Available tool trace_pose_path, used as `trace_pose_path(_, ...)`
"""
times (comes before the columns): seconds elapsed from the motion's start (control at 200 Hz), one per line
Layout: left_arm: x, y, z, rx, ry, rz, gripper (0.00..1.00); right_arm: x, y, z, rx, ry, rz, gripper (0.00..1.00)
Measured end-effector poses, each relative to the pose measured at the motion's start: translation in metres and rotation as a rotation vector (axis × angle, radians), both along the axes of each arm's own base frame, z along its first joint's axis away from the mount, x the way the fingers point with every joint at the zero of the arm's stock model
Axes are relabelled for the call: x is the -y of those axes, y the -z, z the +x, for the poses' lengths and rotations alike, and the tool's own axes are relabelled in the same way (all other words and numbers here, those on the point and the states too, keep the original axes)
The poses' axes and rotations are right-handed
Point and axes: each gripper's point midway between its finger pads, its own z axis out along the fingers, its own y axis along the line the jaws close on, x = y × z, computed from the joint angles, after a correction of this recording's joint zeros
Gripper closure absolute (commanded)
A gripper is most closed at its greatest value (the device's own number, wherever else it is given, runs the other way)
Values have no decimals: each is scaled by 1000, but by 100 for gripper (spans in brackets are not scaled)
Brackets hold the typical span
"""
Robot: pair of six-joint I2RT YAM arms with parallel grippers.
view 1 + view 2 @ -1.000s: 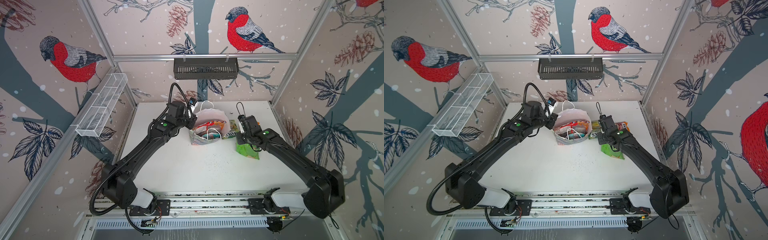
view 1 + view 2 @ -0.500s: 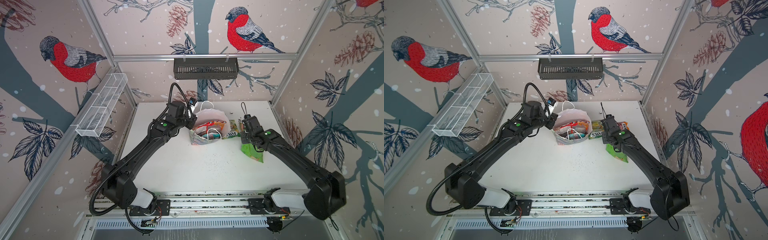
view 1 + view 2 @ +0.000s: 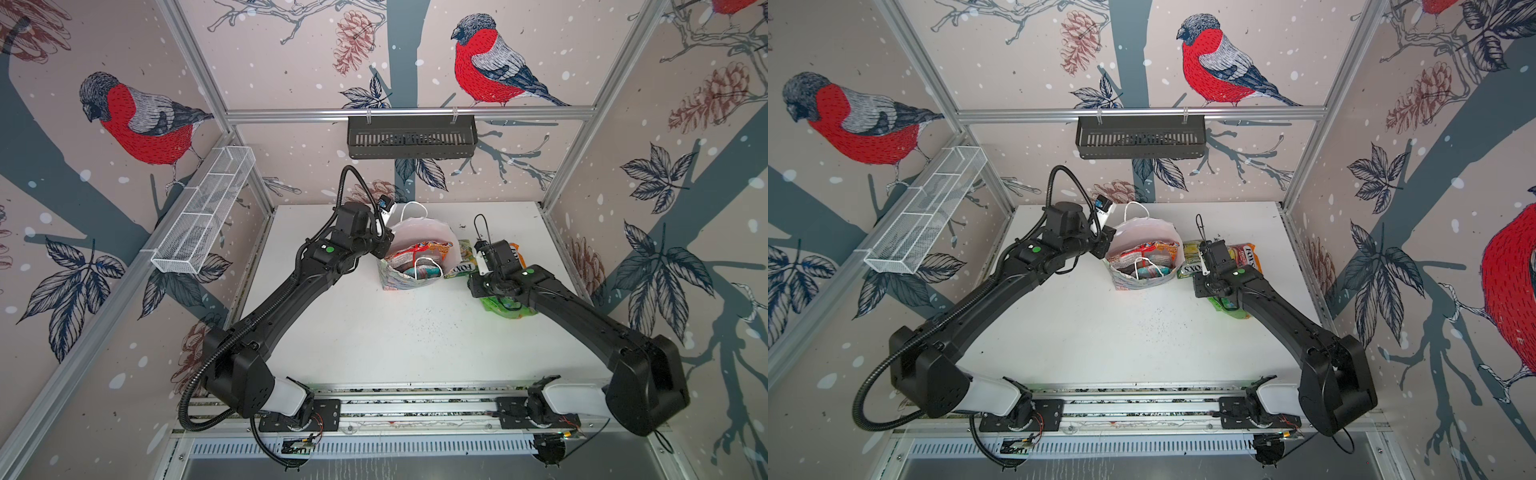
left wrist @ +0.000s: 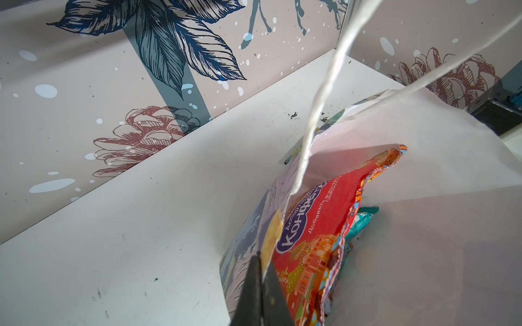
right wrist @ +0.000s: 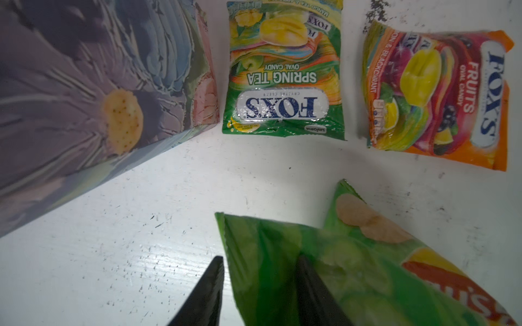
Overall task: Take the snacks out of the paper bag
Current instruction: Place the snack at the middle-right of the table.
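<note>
Paper first: pinches the rim of the bag (image 3: 395, 284) in the clenched left end effector (image 4: 261, 271) so the mouth stands open, hangs the right end effector (image 5: 260, 261) released over the green packet (image 5: 353, 268) on the desk (image 3: 374, 332), leaves the red packet (image 4: 324, 211) and the teal packet (image 4: 364, 220) inside.

The snacks (image 5: 282, 84) are glossy crinkled plastic, the paper bag (image 5: 84, 113) matt, the table (image 5: 141, 240) smooth.

The paper bag (image 5: 84, 98) is printed with pastel lilac-blue flowers outside and is white inside. The red packet (image 4: 319, 225) carries orange patterning. Beside it is the teal packet (image 4: 361, 223). The green-yellow FOX'S packet (image 5: 282, 70), orange FOX'S packet (image 5: 440, 93) and bright green packet (image 5: 367, 276) lie on the speckled white tabletop (image 5: 141, 225).
</note>
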Motion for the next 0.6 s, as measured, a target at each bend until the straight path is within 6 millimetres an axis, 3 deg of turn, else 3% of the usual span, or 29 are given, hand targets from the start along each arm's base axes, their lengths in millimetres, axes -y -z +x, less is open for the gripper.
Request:
trace_pose_path(0.135, 0, 0, 0, 0, 0, 0, 100, -7, -9, -5, 18, -25, 59, 35)
trace_pose_path(0.375, 0, 0, 0, 0, 0, 0, 100, -19, -37, -13, 69, -71, 187, 33)
trace_pose_path(0.49, 0, 0, 0, 0, 0, 0, 100, -14, -49, -12, 104, -49, 198, 46)
trace_pose_path(0.54, 0, 0, 0, 0, 0, 0, 100, -6, -54, -9, 127, -11, 189, 58)
trace_pose_path(0.6, 0, 0, 0, 0, 0, 0, 100, 7, -58, -5, 155, 48, 176, 64)
